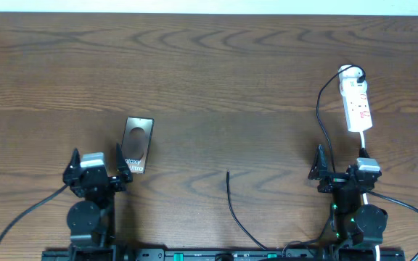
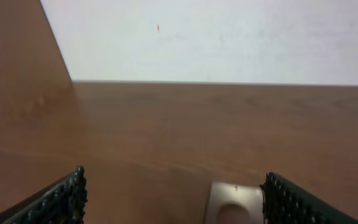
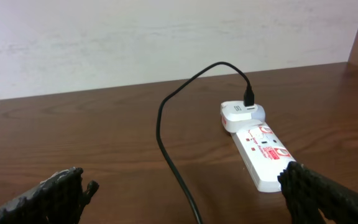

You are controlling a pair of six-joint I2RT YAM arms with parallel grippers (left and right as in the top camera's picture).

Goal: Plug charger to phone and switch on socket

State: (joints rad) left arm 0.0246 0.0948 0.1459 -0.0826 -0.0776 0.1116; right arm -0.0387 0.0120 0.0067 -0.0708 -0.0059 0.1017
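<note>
Charger cable [image 1: 228, 190], thin and black, lies with its plug tip loose at lower centre, between the glossy brownish-grey slab phone [image 1: 138, 143] at left and the elongated white socket strip [image 1: 357, 105] at upper right, while the left gripper [image 1: 99, 167] and right gripper [image 1: 339, 174] gape empty, seemingly poised to fetch it.

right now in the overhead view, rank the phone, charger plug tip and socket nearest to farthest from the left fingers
1. phone: just ahead of the left fingers, beside the right-hand one.
2. charger plug tip: mid-table, off to the right.
3. socket: far right side, ahead of the other arm.
</note>
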